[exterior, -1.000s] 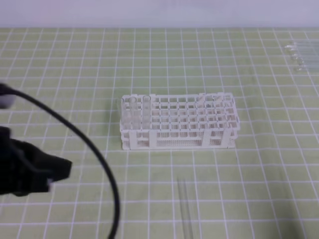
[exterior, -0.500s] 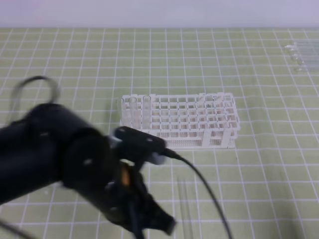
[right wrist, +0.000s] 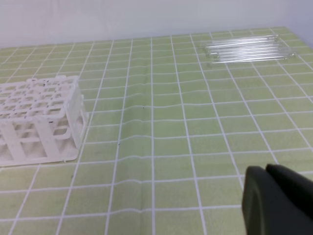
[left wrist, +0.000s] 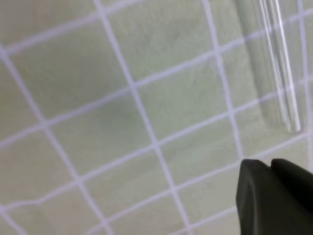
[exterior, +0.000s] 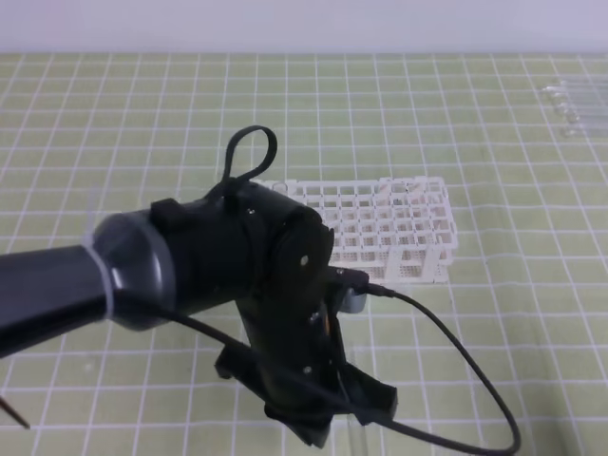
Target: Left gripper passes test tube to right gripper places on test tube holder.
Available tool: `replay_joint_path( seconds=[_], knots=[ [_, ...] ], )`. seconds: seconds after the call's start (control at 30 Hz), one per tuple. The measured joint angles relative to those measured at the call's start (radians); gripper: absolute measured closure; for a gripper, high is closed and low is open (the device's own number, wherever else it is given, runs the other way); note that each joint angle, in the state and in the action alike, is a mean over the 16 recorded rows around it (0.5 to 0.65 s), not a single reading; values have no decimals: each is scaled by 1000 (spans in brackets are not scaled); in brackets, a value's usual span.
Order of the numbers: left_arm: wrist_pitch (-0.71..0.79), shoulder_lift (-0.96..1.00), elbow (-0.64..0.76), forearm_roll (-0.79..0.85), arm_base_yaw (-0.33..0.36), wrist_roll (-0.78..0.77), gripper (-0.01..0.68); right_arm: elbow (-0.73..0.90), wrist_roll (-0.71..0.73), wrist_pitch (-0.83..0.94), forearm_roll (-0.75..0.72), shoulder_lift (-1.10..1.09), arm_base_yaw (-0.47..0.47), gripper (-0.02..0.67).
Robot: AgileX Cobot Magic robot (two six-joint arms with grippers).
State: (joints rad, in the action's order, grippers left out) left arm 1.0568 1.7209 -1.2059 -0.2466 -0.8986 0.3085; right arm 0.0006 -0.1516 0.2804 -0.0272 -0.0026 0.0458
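Observation:
The test tube (left wrist: 279, 63) lies flat on the green grid mat, clear and slim. In the left wrist view it crosses the top right corner. From the high view only its near end (exterior: 359, 441) shows, under my left gripper (exterior: 328, 418). That gripper hangs low over the mat just left of the tube, apart from it. One black finger (left wrist: 274, 196) shows, so its opening is unclear. The white test tube holder (exterior: 399, 223) stands behind, its left part hidden by my left arm. The right gripper (right wrist: 266, 188) shows only one finger (right wrist: 279, 200), right of the holder (right wrist: 39, 117).
A row of spare clear tubes (right wrist: 244, 48) lies at the far right of the mat (exterior: 575, 100). The left arm's black cable (exterior: 456, 370) loops over the mat in front of the holder.
My left arm swung in from the left edge toward the middle. It now hangs over the lying test tube and hides the holder's left end.

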Motion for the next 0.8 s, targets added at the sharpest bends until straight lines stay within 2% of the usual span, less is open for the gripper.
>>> replay_joint_path(
  seconds=[0.4, 0.8],
  knots=[
    [-42, 59, -12, -99, 0, 23, 640, 0, 0, 0, 0, 0, 0, 651],
    [-109, 115, -17, -117, -3, 29, 636, 0, 0, 0, 0, 0, 0, 651]
  ],
)
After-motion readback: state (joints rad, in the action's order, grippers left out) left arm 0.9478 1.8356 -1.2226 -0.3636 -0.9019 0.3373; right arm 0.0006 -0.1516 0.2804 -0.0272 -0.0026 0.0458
